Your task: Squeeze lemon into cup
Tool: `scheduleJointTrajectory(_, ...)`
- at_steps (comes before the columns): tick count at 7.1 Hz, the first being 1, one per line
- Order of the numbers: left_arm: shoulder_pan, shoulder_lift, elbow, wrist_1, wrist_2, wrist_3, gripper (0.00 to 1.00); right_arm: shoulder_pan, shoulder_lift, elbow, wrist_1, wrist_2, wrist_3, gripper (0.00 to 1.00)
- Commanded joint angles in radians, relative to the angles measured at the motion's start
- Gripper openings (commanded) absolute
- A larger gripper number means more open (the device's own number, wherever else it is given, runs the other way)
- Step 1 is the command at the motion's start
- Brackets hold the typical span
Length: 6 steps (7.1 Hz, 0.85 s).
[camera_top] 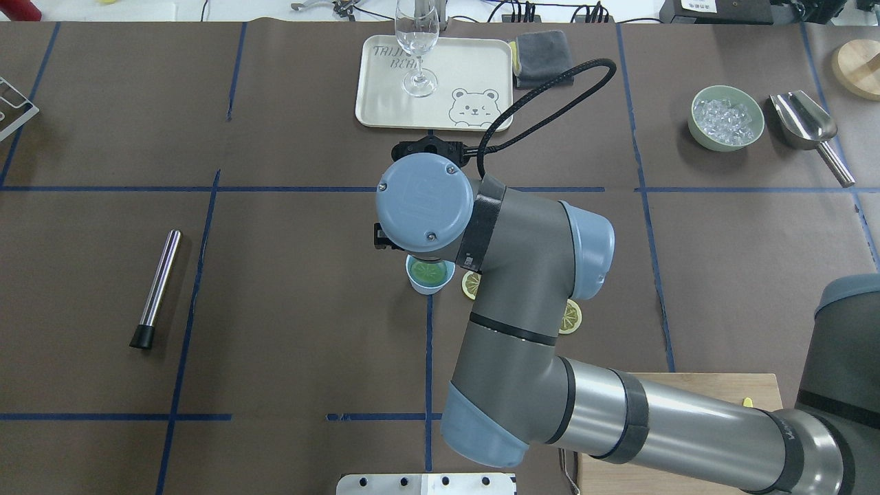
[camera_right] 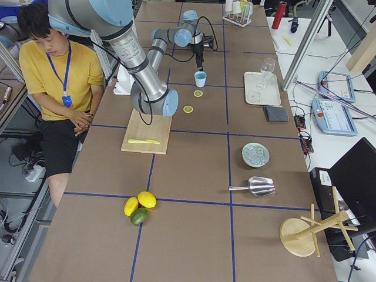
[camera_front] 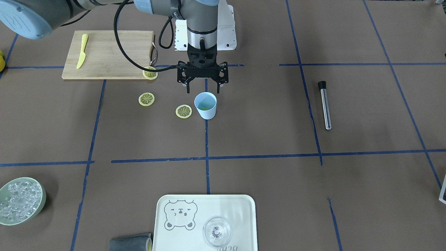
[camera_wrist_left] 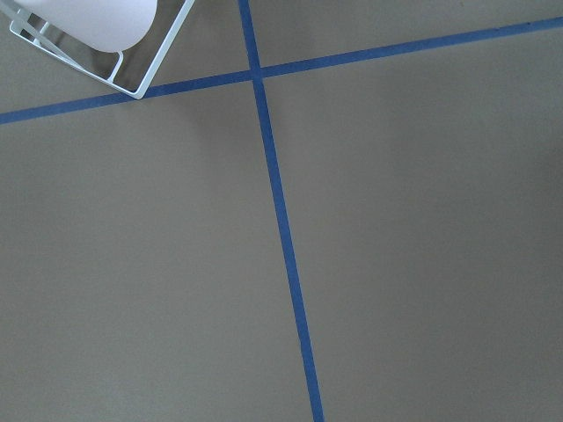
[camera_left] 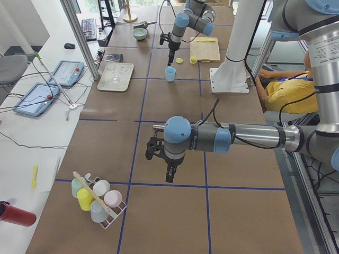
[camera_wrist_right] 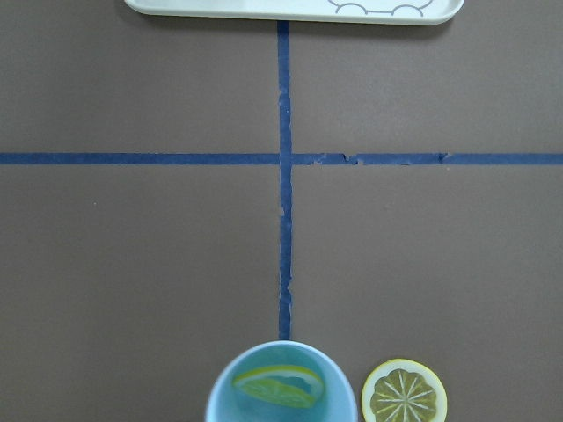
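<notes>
Cup (camera_front: 205, 107) — small, pale blue, upright — lemon slice (camera_wrist_right: 277, 387) inside

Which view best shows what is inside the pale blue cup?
The right wrist-mounted view: it looks straight down into the cup, where a lemon slice lies. The front-facing view shows the whole cup but only a yellowish tint inside; overhead, the right arm partly hides it; side views show it tiny.
</notes>
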State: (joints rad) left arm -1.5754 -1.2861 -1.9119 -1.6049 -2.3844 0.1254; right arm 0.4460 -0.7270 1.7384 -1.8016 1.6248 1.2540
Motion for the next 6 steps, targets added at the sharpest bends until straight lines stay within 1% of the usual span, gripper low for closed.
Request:
scheduleJointTrajectory(1, 0.000, -0.050, 0.014, -0.001, 0.001, 0.003, 1.00, 0.077, -0.044, 0.048, -0.001, 0.093, -0.105, 1.00)
scheduleJointTrajectory(2, 0.002, -0.085, 0.016, -0.003, 0.005, -0.004, 1.00, 0.117, -0.111, 0.123, -0.002, 0.122, -0.190, 1.00)
scheduleJointTrajectory(3, 0.002, -0.123, 0.017, -0.001, 0.008, -0.001, 1.00, 0.187, -0.184, 0.177, -0.002, 0.191, -0.303, 1.00)
scheduleJointTrajectory(4, 0.002, -0.142, 0.016, -0.004, 0.007, 0.011, 1.00, 0.282, -0.251, 0.200, 0.004, 0.281, -0.444, 1.00)
scheduleJointTrajectory(5, 0.003, -0.140, 0.039, -0.033, -0.005, 0.008, 1.00, 0.383, -0.329, 0.210, 0.005, 0.358, -0.610, 1.00)
scheduleJointTrajectory(6, 0.003, -0.130, 0.053, -0.099, -0.004, 0.011, 1.00, 0.466, -0.420, 0.210, 0.005, 0.384, -0.722, 1.00)
